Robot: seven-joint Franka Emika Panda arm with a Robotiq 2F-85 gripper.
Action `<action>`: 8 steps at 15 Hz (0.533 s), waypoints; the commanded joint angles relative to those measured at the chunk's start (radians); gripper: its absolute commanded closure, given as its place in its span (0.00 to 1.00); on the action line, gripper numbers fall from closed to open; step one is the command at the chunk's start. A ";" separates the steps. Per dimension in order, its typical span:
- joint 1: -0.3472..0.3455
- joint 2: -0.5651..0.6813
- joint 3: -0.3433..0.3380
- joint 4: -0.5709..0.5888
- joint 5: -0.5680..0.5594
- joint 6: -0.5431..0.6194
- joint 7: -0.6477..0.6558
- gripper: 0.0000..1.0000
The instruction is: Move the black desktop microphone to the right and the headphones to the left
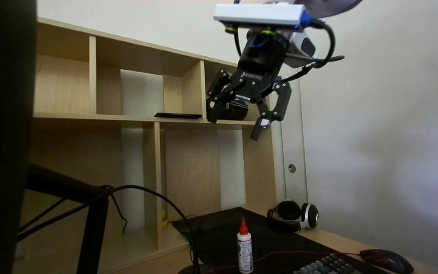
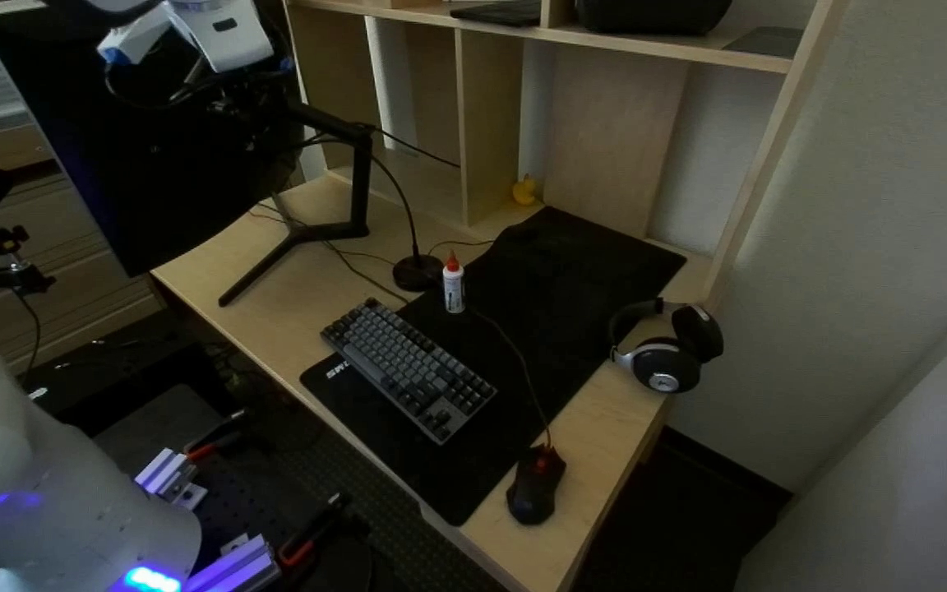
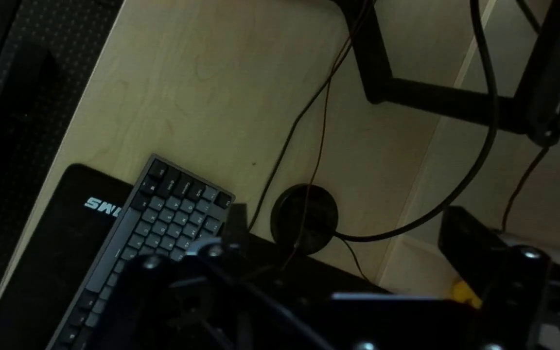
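The black desktop microphone stands on the desk by the back edge of the black mat. Its round base [image 2: 418,274] and thin gooseneck stem show in an exterior view, and the stem [image 1: 129,186] arcs leftward in an exterior view. In the wrist view its base [image 3: 304,221] lies below the jaws; its head cannot be made out. The headphones [image 2: 661,366] rest at the desk's right edge near the shelf side; they also show in an exterior view [image 1: 289,210]. My gripper [image 1: 234,129] is open and empty, high above the desk; its fingers [image 3: 345,218] stand apart in the wrist view.
A white bottle with red cap [image 2: 453,289] stands right beside the microphone base. A keyboard [image 2: 408,366] and mouse [image 2: 536,485] lie in front. The monitor [image 2: 153,148] and its stand [image 2: 362,177] are at the left. A wooden shelf [image 2: 490,123] and yellow duck [image 2: 524,191] are behind.
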 commanded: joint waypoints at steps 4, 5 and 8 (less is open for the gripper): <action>0.010 0.239 0.013 0.131 -0.110 0.097 0.224 0.00; 0.025 0.251 -0.002 0.135 -0.113 0.096 0.221 0.00; 0.038 0.250 -0.018 0.119 -0.133 0.117 0.232 0.00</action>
